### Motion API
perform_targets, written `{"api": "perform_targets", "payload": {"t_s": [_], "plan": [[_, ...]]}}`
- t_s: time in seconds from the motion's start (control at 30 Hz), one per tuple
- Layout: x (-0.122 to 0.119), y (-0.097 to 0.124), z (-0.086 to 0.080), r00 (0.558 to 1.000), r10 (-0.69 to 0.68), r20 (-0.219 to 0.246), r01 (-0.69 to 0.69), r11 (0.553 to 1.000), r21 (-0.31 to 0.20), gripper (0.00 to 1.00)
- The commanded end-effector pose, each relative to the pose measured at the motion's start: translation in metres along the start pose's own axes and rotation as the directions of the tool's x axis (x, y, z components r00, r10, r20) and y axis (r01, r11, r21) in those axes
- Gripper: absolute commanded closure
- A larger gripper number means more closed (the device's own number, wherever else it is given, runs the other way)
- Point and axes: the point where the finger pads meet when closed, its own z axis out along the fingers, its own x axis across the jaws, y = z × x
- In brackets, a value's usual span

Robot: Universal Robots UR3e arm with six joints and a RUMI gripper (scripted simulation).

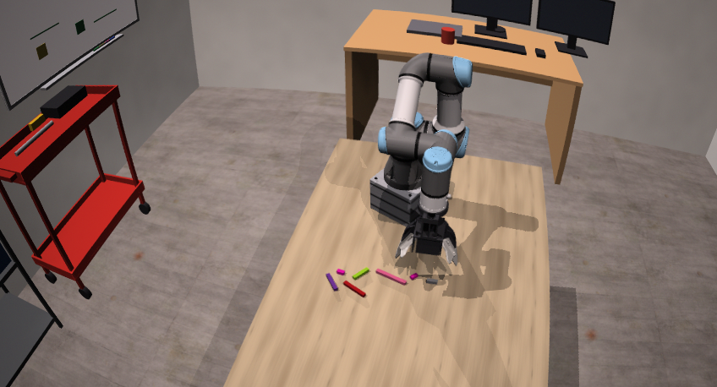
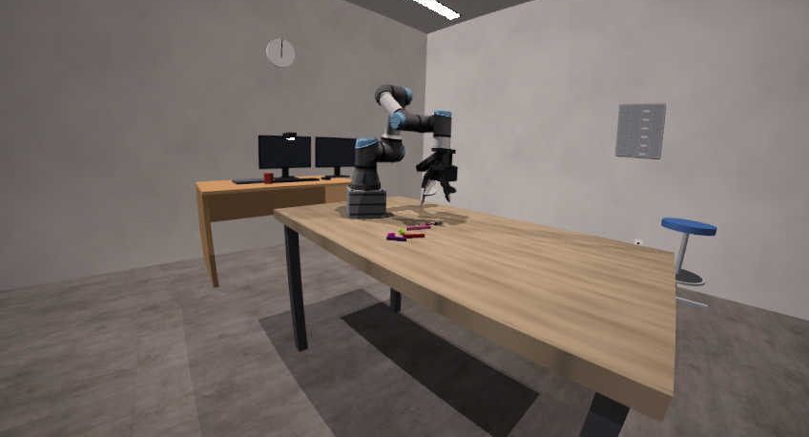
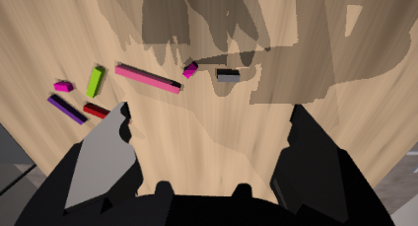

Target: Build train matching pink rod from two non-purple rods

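My gripper [image 1: 426, 256] [image 2: 436, 202] [image 3: 209, 104] is wide open and empty, above the table. The pink rod [image 1: 391, 276] [image 3: 148, 79] lies mid-row. A magenta rod [image 1: 413, 276] [image 3: 190, 69] lies near its right end, and a grey rod [image 1: 431, 281] [image 3: 228, 76] lies further right. The lime rod [image 1: 360, 273] [image 3: 96, 81] lies left of the pink rod. The red rod [image 1: 353, 288] [image 2: 413, 236] is partly hidden by a finger in the wrist view. Another magenta rod [image 1: 340, 271] [image 3: 63, 86] and the purple rod [image 1: 331, 281] [image 3: 67, 109] lie far left. All lie apart.
The wooden table [image 1: 382, 343] [image 2: 539, 274] bears the rods and the arm's base [image 1: 395, 199] [image 2: 365, 203]. The desk [image 1: 397, 39] with monitors stands behind it. A red cart [image 1: 88, 222] stands on the floor at the left.
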Motion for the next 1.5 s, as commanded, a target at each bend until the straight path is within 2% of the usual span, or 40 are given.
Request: {"api": "perform_targets", "payload": {"t_s": [0.0, 0.4, 0.67, 0.9, 0.97, 1.07, 1.27, 1.47], "plan": [[0.000, 0.001, -0.001, 1.000, 0.000, 0.000, 0.000, 1.000, -0.002, 0.00], [-0.002, 0.002, -0.001, 1.000, -0.007, 0.000, 0.007, 1.000, -0.002, 0.00], [-0.019, 0.010, -0.001, 0.998, -0.068, 0.000, 0.068, 0.998, -0.002, 0.00], [-0.052, 0.023, 0.000, 0.983, -0.184, 0.000, 0.184, 0.983, -0.001, 0.00], [-0.052, 0.023, 0.000, 0.983, -0.184, 0.000, 0.184, 0.983, -0.001, 0.00], [-0.071, 0.029, 0.000, 0.969, -0.247, 0.000, 0.247, 0.969, -0.001, 0.00], [-0.114, 0.039, 0.000, 0.924, -0.383, 0.000, 0.383, 0.924, -0.001, 0.00], [-0.159, 0.044, 0.000, 0.860, -0.511, 0.000, 0.511, 0.860, -0.001, 0.00]]}}
